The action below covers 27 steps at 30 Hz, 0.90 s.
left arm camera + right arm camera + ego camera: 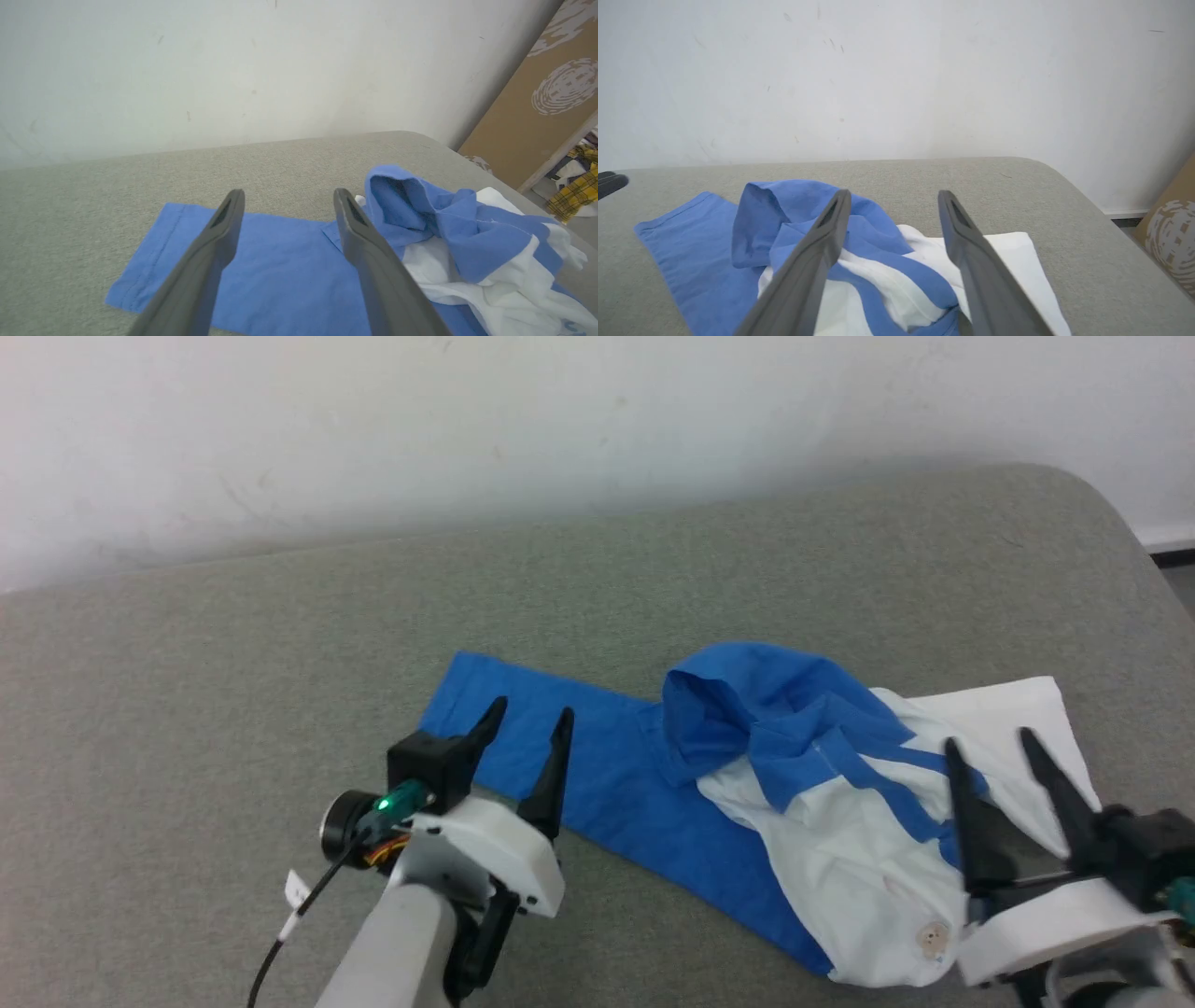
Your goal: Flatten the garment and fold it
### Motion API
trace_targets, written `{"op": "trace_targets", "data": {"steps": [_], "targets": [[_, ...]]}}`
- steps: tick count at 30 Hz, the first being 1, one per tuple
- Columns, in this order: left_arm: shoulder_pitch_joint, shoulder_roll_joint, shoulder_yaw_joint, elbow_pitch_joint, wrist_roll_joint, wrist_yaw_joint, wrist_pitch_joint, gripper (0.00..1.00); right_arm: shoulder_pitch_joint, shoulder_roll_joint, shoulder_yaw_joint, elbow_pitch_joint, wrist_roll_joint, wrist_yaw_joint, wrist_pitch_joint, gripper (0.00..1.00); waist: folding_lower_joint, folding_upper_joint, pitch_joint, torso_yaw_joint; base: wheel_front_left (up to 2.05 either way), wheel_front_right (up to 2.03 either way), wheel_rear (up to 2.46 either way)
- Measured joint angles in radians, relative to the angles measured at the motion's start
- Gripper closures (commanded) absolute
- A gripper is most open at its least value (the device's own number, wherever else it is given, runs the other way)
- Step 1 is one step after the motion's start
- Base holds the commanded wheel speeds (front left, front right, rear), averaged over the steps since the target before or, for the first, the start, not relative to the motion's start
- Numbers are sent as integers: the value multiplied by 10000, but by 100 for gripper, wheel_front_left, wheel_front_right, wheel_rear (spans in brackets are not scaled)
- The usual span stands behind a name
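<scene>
**Shirt half-spread, both end effectors open and empty**

The garment [822, 812] lies on the grey counter [233, 663], towards my right. One blue sleeve [579, 756] is laid out flat and points left. The rest is a heap: the other blue sleeve [747, 700] is humped up with its mouth gaping, and the white body [840, 887] is crumpled under blue bands. My left end effector [532, 707] sits over the flat sleeve near its cuff, fingers spread, holding nothing. My right end effector [989, 738] is over the white part, also spread and empty. Neither one touches the cloth.

As I judge it, flattening is only partly done and folding hasn't begun.

The risks from here:
- The heap is layered, so a pinch on the right may catch two layers and drag the tangle instead of opening it.
- A pull from the right could skew the sleeve that is already flat unless the left pins it.
- The jersey is thin, so a shallow pinch may slip off.
- In the left wrist view the counter's edge is near the heap, so a long outward pull could spill cloth over it.
</scene>
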Motion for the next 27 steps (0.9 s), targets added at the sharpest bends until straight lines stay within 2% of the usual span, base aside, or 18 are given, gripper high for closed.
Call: {"op": "trace_targets", "data": {"steps": [6, 15, 16, 17, 18, 21, 24, 27], "targets": [[-1285, -48, -915, 1407, -125, -291, 788, 0, 63, -140, 1384, -514, -29, 2, 144, 0, 0, 0, 137, -447, 0, 0, 0], [-3193, -77, -2698, 3536, -1174, -648, 2472, 0, 28, -267, 2042, -543, 128, 2, 213, 0, 1, 0, 624, -759, 0, 0, 0], [-3317, -81, -2890, 3705, -1342, -656, 2633, 33, 26, -263, 2059, -502, 163, 2, 213, 0, 1, 0, 673, -785, 0, 0, 0], [-3437, -84, -3076, 3883, -1534, -660, 2824, 59, 24, -261, 2056, -458, 167, 2, 209, 0, 1, 0, 717, -810, 0, 0, 0], [-3529, -81, -3233, 4017, -1672, -706, 2928, 100, 18, -249, 2031, -416, 176, 2, 169, 0, 1, 0, 752, -833, 0, 0, 0], [-3848, -88, -3436, 4180, -1758, -704, 2569, 100, -27, -215, 1885, -311, 217, 2, 130, 0, 1, 0, 809, -885, 0, 0, 0], [-4324, -59, -3317, 4161, -1615, -437, 1601, 100, -37, -163, 1666, -234, 221, 2, 77, 0, 1, 0, 776, -843, 0, 0, 0], [-4725, 326, -3018, 3766, -1279, 46, 510, 100, -35, -100, 1473, -194, 219, 2, 75, 0, 1, 0, 693, -754, 0, 0, 0]]}}
